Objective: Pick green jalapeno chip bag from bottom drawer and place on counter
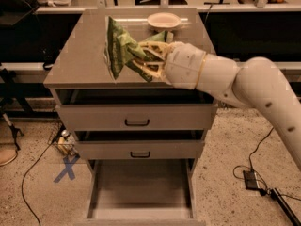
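One thing gripped: green chip bag, pinched in the end effector, hanging over the bench, near the bowl, well above the open bottom drawer. Jutting leftward from the fingers, long axis close to upright. Probably further in over the bench, then down onto it, then release.

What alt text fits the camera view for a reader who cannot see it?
The robot's gripper, jaws shut on the green jalapeno chip bag, holds it over the counter of a three-drawer cabinet, in front of a pale bowl. Below, the bottom drawer is pulled out.
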